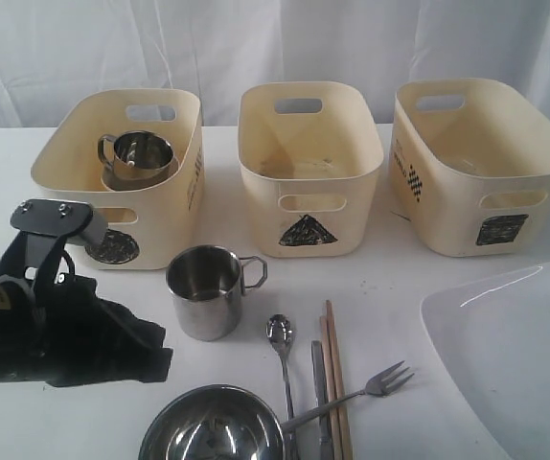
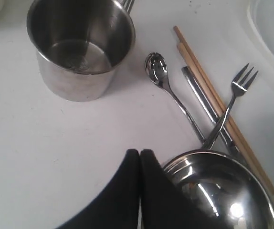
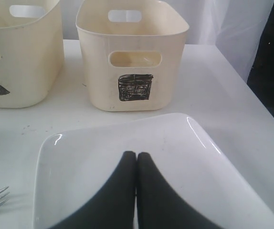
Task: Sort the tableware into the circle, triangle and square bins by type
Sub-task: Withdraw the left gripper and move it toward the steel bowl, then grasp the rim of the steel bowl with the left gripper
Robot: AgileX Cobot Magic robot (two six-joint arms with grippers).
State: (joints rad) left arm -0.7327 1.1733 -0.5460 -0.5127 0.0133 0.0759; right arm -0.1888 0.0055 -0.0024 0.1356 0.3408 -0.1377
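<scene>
Far left, the circle bin [image 1: 64, 163] holds one mug [image 1: 136, 153]; the triangle bin [image 1: 256, 182] and square bin [image 1: 428, 201] look empty. Nearer, the second mug [image 1: 203, 292], steel bowl [image 1: 208, 431], spoon [image 1: 281, 335], knife [image 1: 319, 383], chopsticks [image 1: 332, 364], fork [image 1: 376, 385] and plate [image 1: 515, 364] lie unsorted. The left gripper [image 2: 140, 155] and right gripper [image 3: 136, 156] are closed and hold nothing.

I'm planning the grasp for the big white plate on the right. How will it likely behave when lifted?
The plate looks glossy, with highlights along its rim, so a grip would probably slip. It lies flat on the table with a low rim, so getting under its edge may need sliding it first. It seems rigid, possibly breakable; material unclear.
</scene>
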